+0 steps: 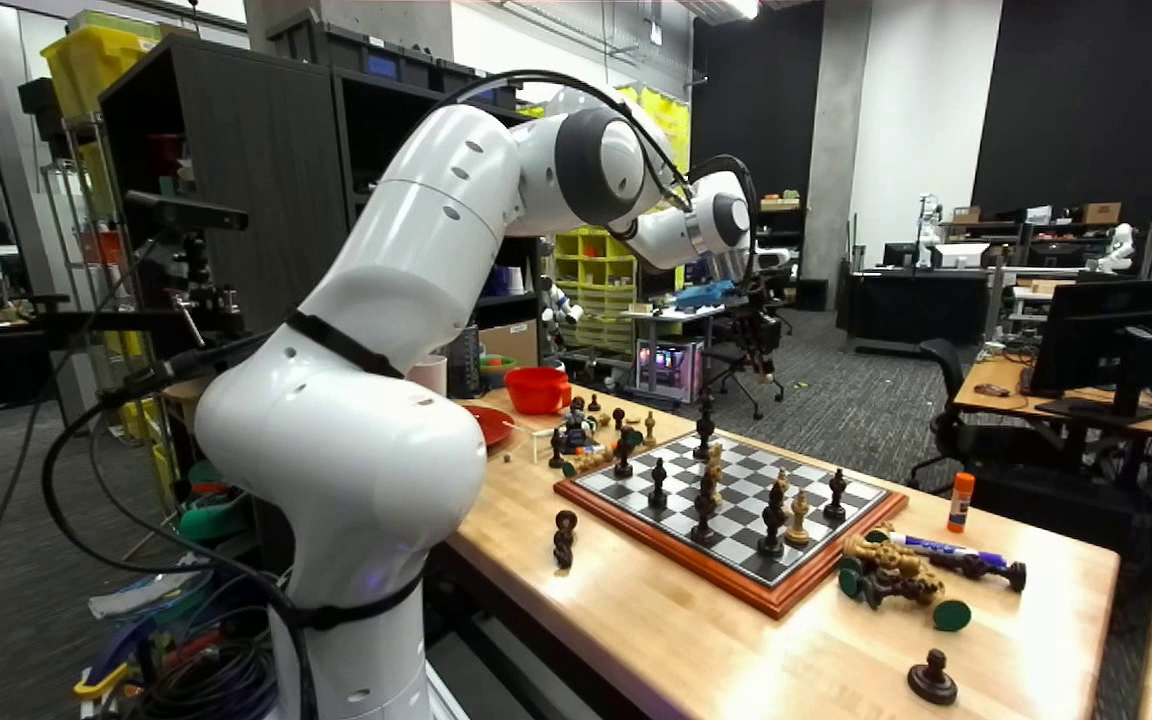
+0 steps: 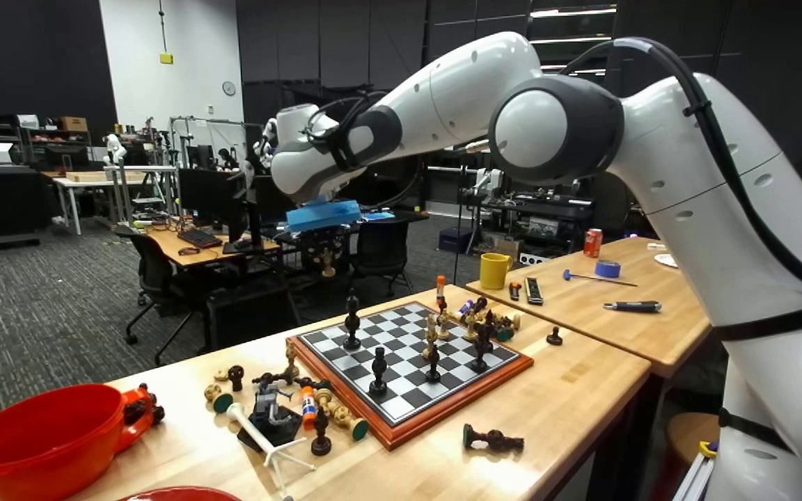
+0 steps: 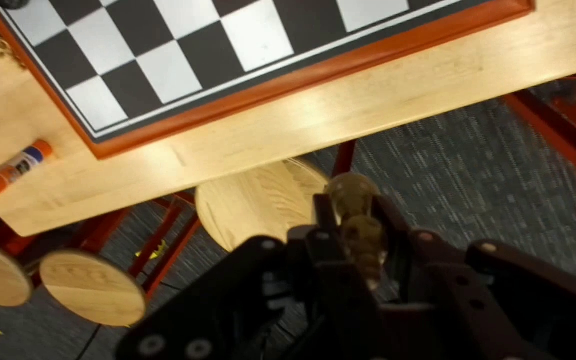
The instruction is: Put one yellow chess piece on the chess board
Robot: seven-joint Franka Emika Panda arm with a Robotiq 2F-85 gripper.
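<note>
Gripping one carved yellow chess piece [image 3: 364,237] in one black tool [image 3: 355,215], higher than, apart from one square black-and-white-checkered brown-framed chess board [image 2: 404,374], with two cylindrical orange glue sticks [image 2: 308,409] near it.

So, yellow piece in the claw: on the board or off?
Off. The claw holds the yellow piece aloft; the wrist view shows it with floor behind, clear of the chess board.

Grey carpet [image 1: 856,410] spreads past the far edge of the desk [image 1: 696,640], where round wooden stools [image 3: 263,205] stand. Another wooden table [image 2: 568,306] sits just beside a short edge. Behind rise dark panels [image 1: 1096,100] and white wall [image 1: 921,100].
</note>
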